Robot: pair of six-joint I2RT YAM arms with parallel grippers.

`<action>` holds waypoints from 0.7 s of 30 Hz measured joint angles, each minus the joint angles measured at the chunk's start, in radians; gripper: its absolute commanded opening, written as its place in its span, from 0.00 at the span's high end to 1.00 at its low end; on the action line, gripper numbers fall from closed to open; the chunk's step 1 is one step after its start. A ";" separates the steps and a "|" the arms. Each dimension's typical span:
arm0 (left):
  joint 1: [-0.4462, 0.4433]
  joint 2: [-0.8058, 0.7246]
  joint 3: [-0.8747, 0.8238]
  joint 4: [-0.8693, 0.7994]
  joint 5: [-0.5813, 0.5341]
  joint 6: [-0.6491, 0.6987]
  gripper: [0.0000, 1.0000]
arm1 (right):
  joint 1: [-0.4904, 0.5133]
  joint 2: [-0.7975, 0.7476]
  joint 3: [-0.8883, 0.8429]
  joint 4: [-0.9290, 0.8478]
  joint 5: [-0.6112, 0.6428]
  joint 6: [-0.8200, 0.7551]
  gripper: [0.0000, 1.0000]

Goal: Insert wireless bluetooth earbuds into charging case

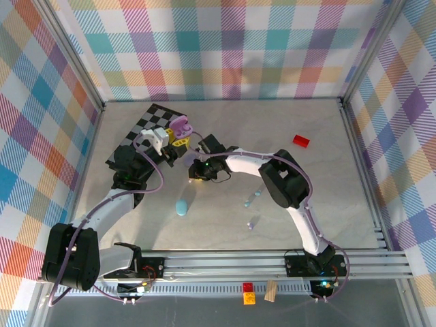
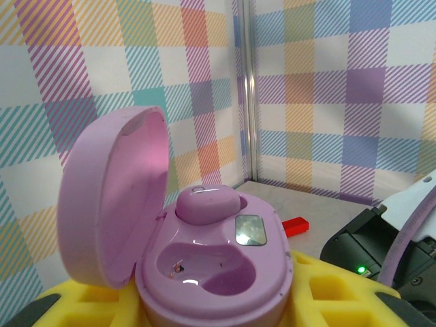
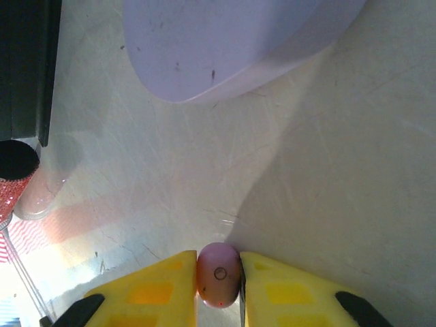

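My left gripper [image 1: 178, 136] is shut on the open lavender charging case [image 2: 218, 272], held off the table between yellow fingers [image 2: 68, 303]. Its lid [image 2: 112, 197] stands up at the left. One lavender earbud [image 2: 206, 204] sits in the far socket, and the near socket [image 2: 211, 266] is empty. My right gripper [image 3: 219, 281] is shut on a pinkish-lavender earbud [image 3: 219, 274] just over the table, a little in front of the case [image 1: 180, 125]. A separate lavender case on the table shows at the top of the right wrist view. Three more earbuds, two light blue [image 1: 255, 197] and one lavender [image 1: 252, 223], lie on the table.
A light blue closed case [image 1: 181, 206] lies near the table's middle. A black-and-white checkered mat [image 1: 146, 126] lies at the back left under the left arm. A red block [image 1: 300, 140] sits at the back right. Metal frame rails and plaid walls bound the table.
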 measured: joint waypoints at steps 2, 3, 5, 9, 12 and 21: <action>0.000 0.000 0.000 0.000 0.000 0.002 0.64 | 0.000 -0.035 -0.050 0.012 0.030 -0.006 0.80; 0.000 0.000 0.000 -0.001 0.000 0.003 0.64 | -0.002 -0.066 -0.092 0.023 0.046 -0.007 0.80; 0.000 0.000 0.000 -0.003 0.000 0.003 0.63 | -0.008 -0.127 -0.170 0.040 0.071 -0.007 0.80; 0.000 0.002 0.000 -0.001 0.000 0.003 0.64 | -0.046 -0.272 -0.333 0.091 0.117 -0.005 0.81; -0.005 0.011 0.000 -0.006 0.000 0.014 0.64 | -0.093 -0.383 -0.436 0.116 0.153 -0.002 0.81; -0.132 0.043 0.034 -0.167 -0.050 0.187 0.64 | -0.156 -0.774 -0.552 0.006 0.301 -0.065 0.80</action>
